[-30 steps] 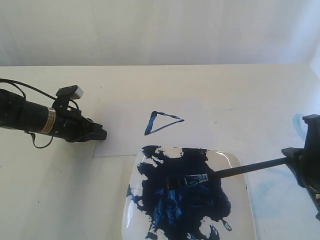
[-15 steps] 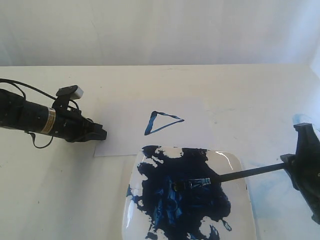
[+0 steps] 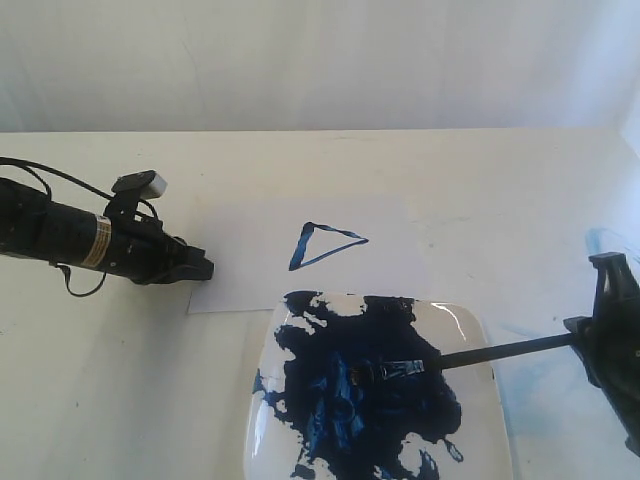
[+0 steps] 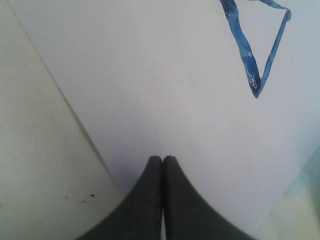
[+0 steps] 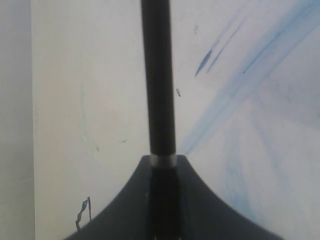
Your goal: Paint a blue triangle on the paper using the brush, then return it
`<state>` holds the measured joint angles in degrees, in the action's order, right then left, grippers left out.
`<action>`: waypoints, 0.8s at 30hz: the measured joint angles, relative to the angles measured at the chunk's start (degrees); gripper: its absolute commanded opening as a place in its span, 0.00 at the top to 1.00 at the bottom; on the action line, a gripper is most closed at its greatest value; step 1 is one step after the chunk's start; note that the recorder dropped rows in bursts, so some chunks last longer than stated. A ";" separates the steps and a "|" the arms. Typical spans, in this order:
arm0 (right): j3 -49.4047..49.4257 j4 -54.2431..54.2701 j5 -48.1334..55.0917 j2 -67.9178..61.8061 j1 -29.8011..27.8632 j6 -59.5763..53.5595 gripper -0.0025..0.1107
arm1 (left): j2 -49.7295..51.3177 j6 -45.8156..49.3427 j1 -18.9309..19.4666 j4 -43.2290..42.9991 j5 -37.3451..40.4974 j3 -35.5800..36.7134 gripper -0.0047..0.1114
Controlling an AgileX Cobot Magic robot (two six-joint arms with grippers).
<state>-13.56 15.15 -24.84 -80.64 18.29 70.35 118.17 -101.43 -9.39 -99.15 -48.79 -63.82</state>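
Both my pincers are closed: right pincer [image 3: 585, 338] clamping the brush [image 3: 500, 351], bristles on the paint-smeared plate [image 3: 470, 322]; left pincer [image 4: 162, 160] empty over the paper [image 3: 250, 240], near the blue triangle [image 3: 300, 245].

The flat white rectangular paper sheet [image 3: 250, 255] looks matt and smooth. The rounded-square white plate [image 3: 470, 325] is glossy, with bright glints; the dark-blue paint smear [image 3: 370, 400] on it shines wet. The slim black paintbrush [image 3: 500, 350] has a smooth handle and shiny metal band.
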 measured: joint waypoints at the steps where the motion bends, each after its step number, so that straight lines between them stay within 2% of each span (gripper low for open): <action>1: 0.00 0.24 0.32 0.00 0.00 0.00 0.98 | 0.00 0.00 0.00 0.00 0.00 0.00 0.96; 24: 0.00 2.77 3.39 -0.23 0.00 -0.47 0.98 | 0.00 0.00 0.00 0.00 0.00 0.00 0.96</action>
<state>-13.56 17.93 -21.45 -80.87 18.29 69.87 118.17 -101.43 -9.39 -99.15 -48.79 -63.82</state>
